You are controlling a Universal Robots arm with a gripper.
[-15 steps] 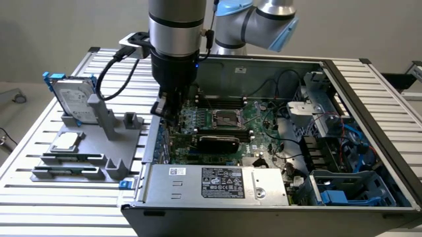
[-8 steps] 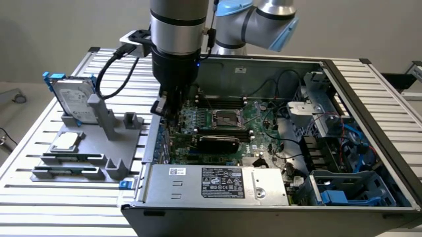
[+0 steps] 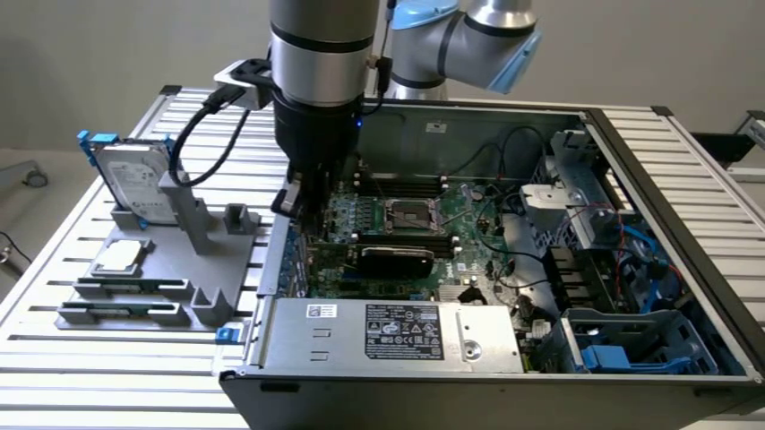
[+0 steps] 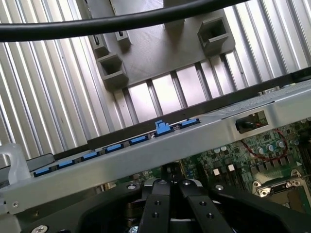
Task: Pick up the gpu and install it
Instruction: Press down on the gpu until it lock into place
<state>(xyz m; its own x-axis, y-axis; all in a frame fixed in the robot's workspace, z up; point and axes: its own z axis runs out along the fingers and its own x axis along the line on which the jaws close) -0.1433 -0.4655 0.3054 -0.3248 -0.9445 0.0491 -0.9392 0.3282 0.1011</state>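
Nearest in the exterior view, the silver PSU box (image 3: 382, 331) closes off the front of the case. Just behind it the gpu (image 3: 395, 260) lies black-shroud-up on the mobo, below the CPU socket (image 3: 410, 215), and looks seated, though I can't confirm it's fully home.

The tool (image 4: 170, 183) is down inside the case toward the exterior view's left, apart from the card. Its fingers (image 4: 156, 206) are drawn narrow, w/ nothing visible btwn them.

Judgement: install step is at or near done. Any move here calls for a straight vertical path, because the case wall (image 4: 146, 155) w/ its blue clips (image 4: 163, 127) sits just beside the tool. There's open room above the case. Farther off is the surface (image 3: 72, 358) w/ the grey fixture (image 3: 179, 269).
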